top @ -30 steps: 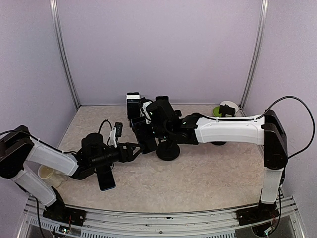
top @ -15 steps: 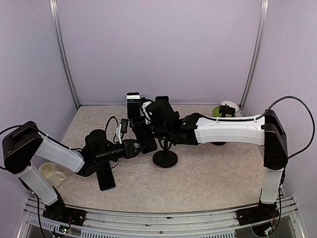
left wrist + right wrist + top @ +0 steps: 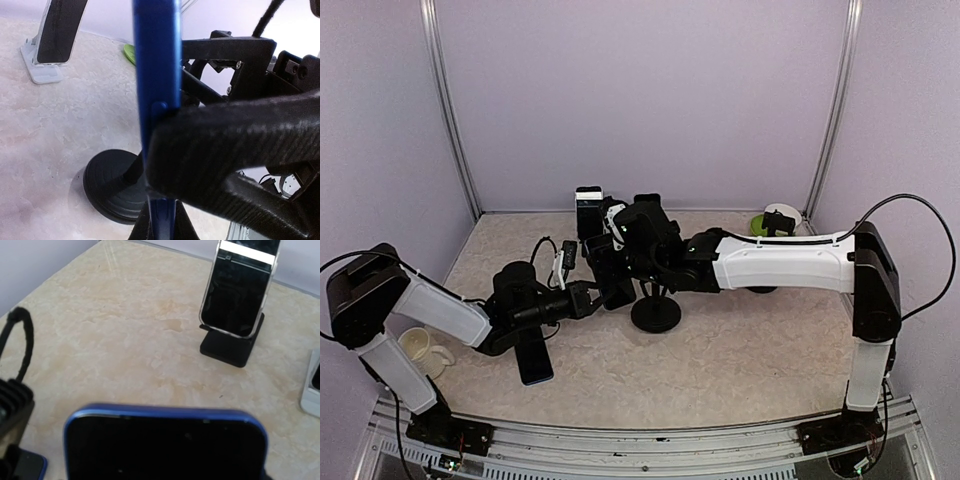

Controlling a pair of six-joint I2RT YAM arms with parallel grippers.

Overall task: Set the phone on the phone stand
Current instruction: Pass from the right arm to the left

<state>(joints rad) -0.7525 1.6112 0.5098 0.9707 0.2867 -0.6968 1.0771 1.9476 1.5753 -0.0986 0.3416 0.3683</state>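
Beige tabletop [image 3: 740, 350] | blue phone [image 3: 155, 75] upright in right gripper [image 3: 620, 289] | left gripper [image 3: 589, 297] gripping it too

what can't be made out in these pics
- Top external: the right gripper and left gripper crowd together, hiding whether the blue phone sits on the phone stand.
- Right wrist: the blue phone fills the bottom edge and hides the fingers, so the grip is unclear.
- Left wrist: a close, blurred black finger covers the stand's top.
- Right wrist: a white stand is cut off by the right edge.
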